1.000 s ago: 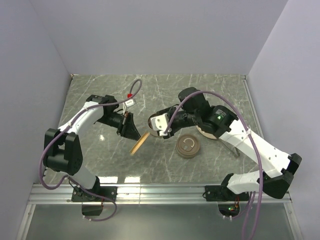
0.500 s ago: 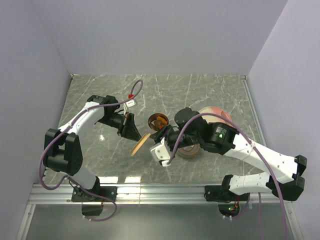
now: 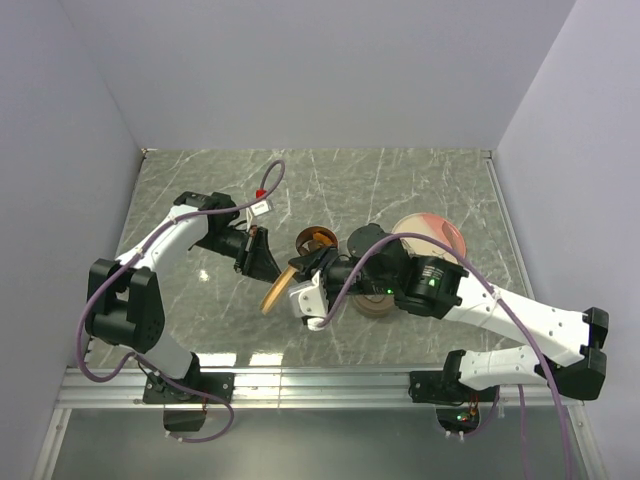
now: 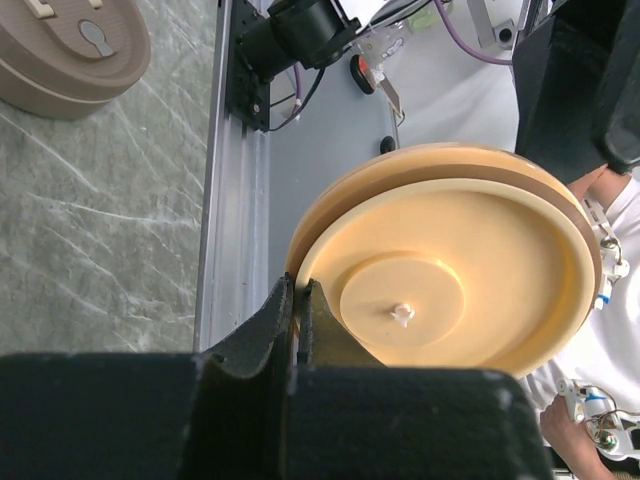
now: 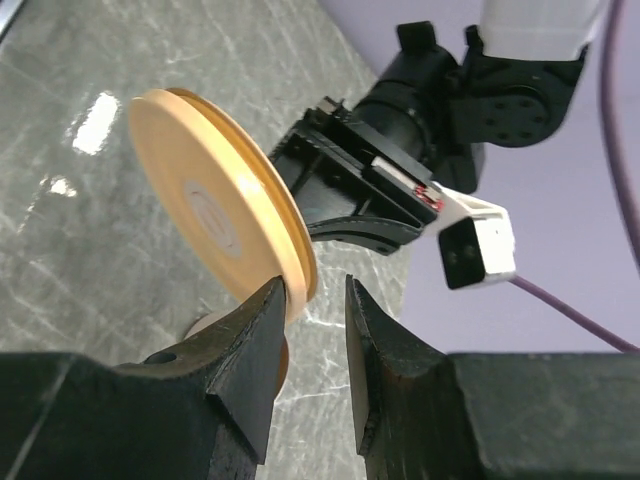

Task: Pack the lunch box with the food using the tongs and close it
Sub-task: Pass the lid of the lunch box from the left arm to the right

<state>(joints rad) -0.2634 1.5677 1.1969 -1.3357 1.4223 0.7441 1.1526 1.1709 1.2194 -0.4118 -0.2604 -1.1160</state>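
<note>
As my right hand is swinging in from the plate at 2 o'clock, its jaws are narrowing around the tan lid my left hand is pinching at 7 o'clock of the lunch box, likely a handover.

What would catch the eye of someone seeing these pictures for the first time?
A pale yellow round lid stands on edge in the air at the centre, pinched at its rim by the left gripper. The right gripper's open fingers are at another part of that rim.
</note>
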